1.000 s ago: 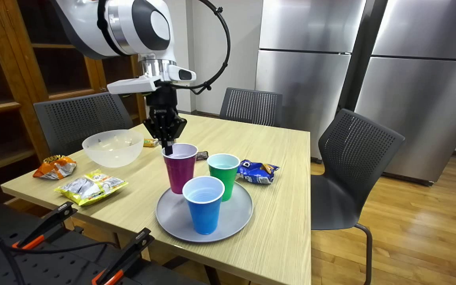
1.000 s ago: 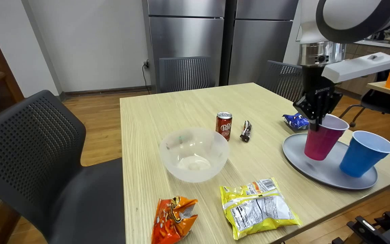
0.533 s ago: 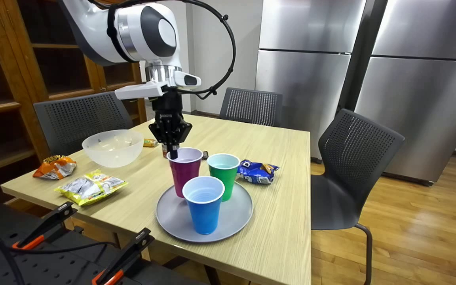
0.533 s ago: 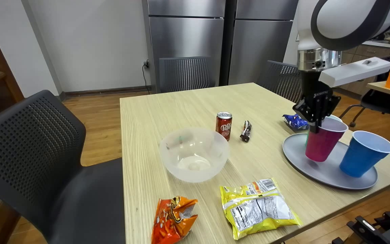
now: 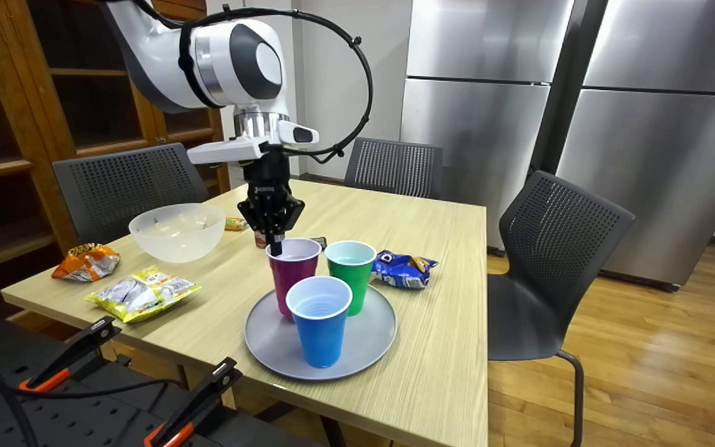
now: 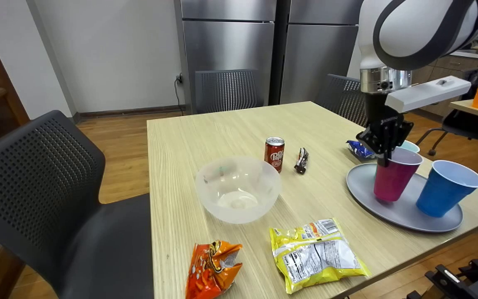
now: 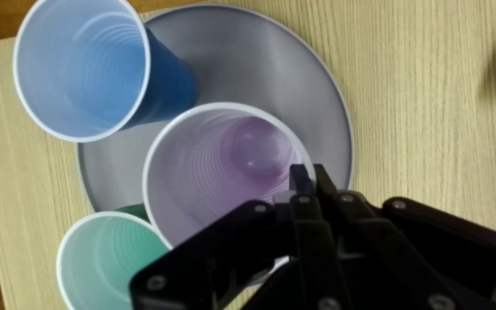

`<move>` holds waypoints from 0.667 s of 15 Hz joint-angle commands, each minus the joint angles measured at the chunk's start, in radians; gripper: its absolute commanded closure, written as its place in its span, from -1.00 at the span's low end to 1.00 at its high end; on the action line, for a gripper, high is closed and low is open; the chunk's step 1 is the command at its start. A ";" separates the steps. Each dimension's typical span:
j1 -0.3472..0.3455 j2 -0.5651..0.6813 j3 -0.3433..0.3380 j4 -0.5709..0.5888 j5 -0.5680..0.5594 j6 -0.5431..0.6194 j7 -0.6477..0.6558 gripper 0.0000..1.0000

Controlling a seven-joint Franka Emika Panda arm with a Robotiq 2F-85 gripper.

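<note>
The gripper (image 7: 311, 175) has its two fingers brought nearly together, and between them it pinches the thin wall of the purple cup (image 5: 293, 273), at the rim: one finger is inside the cup, the other is outside. The cup is directly below the fingertips, with its mouth upward, at the gray plate (image 5: 367, 344). From these angles it is difficult to judge whether its bottom touches the plate or is slightly above it. On the same plate, near to the gripper, stand the blue cup (image 5: 320, 332) and the green cup (image 5: 357, 277); in the wrist view both are on that side of the purple cup which is away from the fingers. A blue snack bag (image 5: 402, 270) lies on the table (image 6: 206, 133) near the green cup. Well apart from the gripper there is a frosted bowl (image 6: 239, 195) with a red can (image 6: 274, 154) near it, and a dark candy bar (image 6: 301, 161) lies nearer to the gripper than the can. The yellow bag (image 6: 318, 257) is closer to the gripper than the orange bag (image 6: 213, 270).
</note>
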 commanded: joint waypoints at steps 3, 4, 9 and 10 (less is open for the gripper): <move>0.004 0.022 -0.005 0.032 -0.023 -0.045 -0.007 0.98; 0.006 0.025 -0.006 0.033 -0.024 -0.046 -0.005 0.98; 0.009 0.037 -0.006 0.038 -0.026 -0.050 -0.004 0.98; 0.009 0.039 -0.006 0.039 -0.026 -0.050 -0.002 0.98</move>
